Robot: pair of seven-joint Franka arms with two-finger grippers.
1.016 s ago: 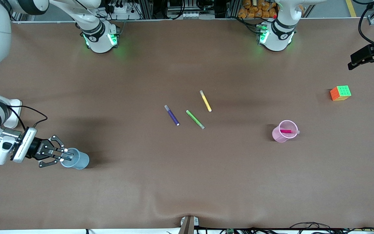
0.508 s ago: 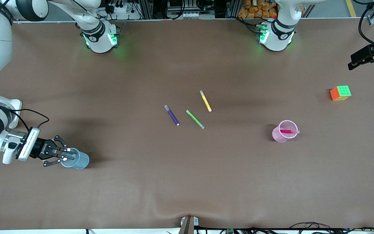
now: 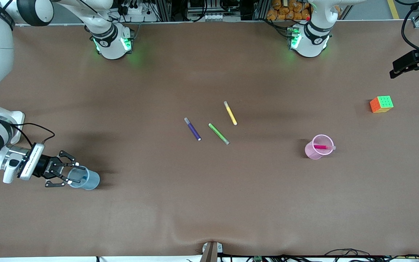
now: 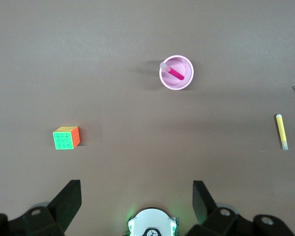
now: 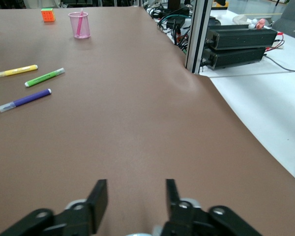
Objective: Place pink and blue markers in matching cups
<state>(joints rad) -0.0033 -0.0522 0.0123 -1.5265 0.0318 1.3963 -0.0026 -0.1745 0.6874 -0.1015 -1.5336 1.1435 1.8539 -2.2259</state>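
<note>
- Blue cup [image 3: 86, 179]: table's 8 o'clock, upright; blue marker not clearly seen.
- Right gripper [image 3: 72, 173]: fingers spread at the blue cup's rim.
- Pink cup [image 3: 318, 150]: 4 o'clock, bare table around, pink marker [image 3: 321, 147] inside.
- Left gripper [image 4: 136, 189]: spread wide, waiting high over its base.

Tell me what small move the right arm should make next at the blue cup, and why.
Probably lift the right gripper straight up and away. Its fingers are spread at the rim of the blue cup, and the blue marker seems to sit inside. The pink marker is already in the pink cup.
</note>
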